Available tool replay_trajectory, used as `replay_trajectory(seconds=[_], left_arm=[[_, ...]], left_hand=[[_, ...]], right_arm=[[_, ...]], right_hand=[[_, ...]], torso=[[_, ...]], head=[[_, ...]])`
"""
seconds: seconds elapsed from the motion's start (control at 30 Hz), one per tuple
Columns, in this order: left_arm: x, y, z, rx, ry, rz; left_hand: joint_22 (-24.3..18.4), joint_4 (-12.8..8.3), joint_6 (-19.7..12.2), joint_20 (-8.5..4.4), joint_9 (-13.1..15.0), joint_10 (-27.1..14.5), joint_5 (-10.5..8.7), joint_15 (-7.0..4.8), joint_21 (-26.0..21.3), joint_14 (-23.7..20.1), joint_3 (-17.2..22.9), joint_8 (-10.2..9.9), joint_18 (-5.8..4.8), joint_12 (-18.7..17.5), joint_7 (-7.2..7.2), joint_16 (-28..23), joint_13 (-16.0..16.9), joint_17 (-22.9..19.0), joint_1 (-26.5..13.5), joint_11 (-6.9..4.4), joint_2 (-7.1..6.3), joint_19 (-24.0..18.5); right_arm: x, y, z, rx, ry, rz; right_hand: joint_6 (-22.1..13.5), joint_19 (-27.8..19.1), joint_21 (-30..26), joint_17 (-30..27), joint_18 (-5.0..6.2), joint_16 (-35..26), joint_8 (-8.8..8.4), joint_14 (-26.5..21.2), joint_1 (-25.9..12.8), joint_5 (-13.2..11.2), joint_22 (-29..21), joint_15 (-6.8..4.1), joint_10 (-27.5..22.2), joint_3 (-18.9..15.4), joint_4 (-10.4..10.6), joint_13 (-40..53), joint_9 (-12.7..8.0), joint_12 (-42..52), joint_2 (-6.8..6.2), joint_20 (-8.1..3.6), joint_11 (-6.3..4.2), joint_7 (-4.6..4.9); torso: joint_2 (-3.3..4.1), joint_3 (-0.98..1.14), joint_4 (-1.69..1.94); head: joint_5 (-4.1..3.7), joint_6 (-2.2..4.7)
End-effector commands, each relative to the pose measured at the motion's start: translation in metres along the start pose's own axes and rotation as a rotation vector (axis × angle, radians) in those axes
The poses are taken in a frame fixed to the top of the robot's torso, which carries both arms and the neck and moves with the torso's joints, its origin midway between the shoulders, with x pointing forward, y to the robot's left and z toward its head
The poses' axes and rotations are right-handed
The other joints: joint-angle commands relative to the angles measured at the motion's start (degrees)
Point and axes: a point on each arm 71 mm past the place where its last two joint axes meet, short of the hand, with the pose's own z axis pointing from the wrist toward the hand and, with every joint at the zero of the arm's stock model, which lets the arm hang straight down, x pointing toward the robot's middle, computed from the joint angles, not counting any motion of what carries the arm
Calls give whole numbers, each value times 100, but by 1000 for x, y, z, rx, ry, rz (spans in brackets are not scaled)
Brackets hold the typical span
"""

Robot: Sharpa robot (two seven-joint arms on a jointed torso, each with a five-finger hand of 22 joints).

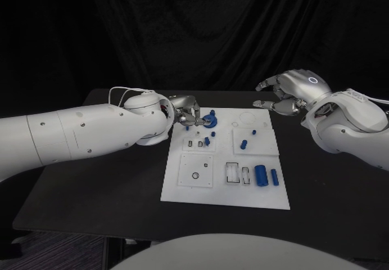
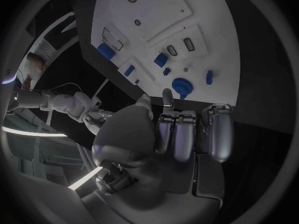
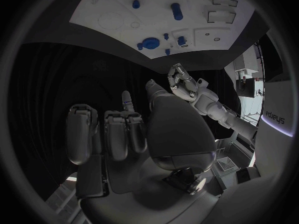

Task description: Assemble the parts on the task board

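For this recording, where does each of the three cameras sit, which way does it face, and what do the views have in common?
Head view: on the robot's head, looking down at the task board; both white arms, the left hand and the right hand show.
Left wrist view: behind the left hand, facing the board.
Right wrist view: behind the right hand, facing the board; the left hand also shows.
Shared: all three show the round blue part.

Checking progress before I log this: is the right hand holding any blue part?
No: the right hand hovers beyond the task board's far right corner with its fingers curled on nothing.
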Motion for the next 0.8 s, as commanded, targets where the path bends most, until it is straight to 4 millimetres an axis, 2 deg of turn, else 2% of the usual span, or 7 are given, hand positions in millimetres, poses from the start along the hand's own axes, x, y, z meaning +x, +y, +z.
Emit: replay_trajectory(seconds=[0.03,0.13,0.3,0.37,0.47,0.63,0.8], left_arm=[[4,-1,2,-51,59,29],[6,-4,3,-74,75,37],[9,-6,5,-104,103,52],[10,-7,6,-109,111,57],[12,-10,7,-114,125,65],[13,-14,10,-115,134,72],[14,-16,12,-117,130,71]], left_hand=[[19,4,99,-19,102,609,-6,-45,-30,598,-75,56,-69,15,-25,19,1502,1505,-92,-61,-25,-10],[25,16,223,-53,265,609,23,-81,-37,598,-167,108,-68,15,-75,19,1502,1505,-230,-103,-16,-3],[6,19,261,-85,386,609,-14,-114,-57,598,-250,48,-64,15,-103,19,1502,1505,-375,-134,38,-10],[8,19,268,-91,402,609,-13,-118,-60,598,-264,18,-65,15,-105,19,1502,1505,-401,-136,53,-8],[-3,17,270,-95,414,609,-6,-122,-67,598,-278,-16,-62,15,-106,19,1502,1505,-422,-139,62,-13],[-11,10,276,-99,431,609,16,-124,-75,598,-287,-58,-61,15,-107,19,1502,1505,-437,-140,81,-17],[-51,-8,298,-104,488,609,-59,-127,-104,598,-266,-137,-52,15,-109,19,1502,1505,-417,-142,129,-40]], right_arm=[[2,-1,-2,5,-9,3],[3,-1,-3,5,-10,4],[3,-2,-4,6,-13,8],[3,-2,-4,5,-17,17],[4,-3,-4,4,-20,26],[6,-2,-3,-2,-20,34],[6,-1,-4,-9,-22,37]], right_hand=[[36,306,26,1509,-6,16,24,610,-54,20,1279,26,587,-27,15,1509,-8,16,13,35,17,-5],[36,306,26,1509,-6,16,24,610,-54,20,1279,26,587,-27,15,1509,-8,16,13,35,17,-5],[44,307,30,1509,-7,16,25,610,-67,24,1280,25,587,-31,26,1509,-10,16,20,34,16,-5],[45,307,30,1509,-7,16,25,610,-68,24,1280,25,587,-32,27,1509,-10,16,20,34,16,-5],[63,312,41,1509,-9,16,29,610,-68,49,1284,24,587,-32,31,1509,-13,16,31,33,16,-2],[79,308,32,1509,-7,16,33,610,-65,67,1281,25,587,-32,31,1509,-15,16,35,32,18,1],[79,306,25,1509,-6,16,33,610,-65,69,1279,25,587,-33,31,1509,-16,16,36,32,18,1]], torso=[[2,4,-31],[-1,42,-51],[-7,54,-58],[-10,32,-56],[-17,22,-38],[-12,47,-47],[0,27,-46]], head=[[21,1],[32,1],[15,1],[-4,1],[-60,1],[-62,1],[-53,1]])
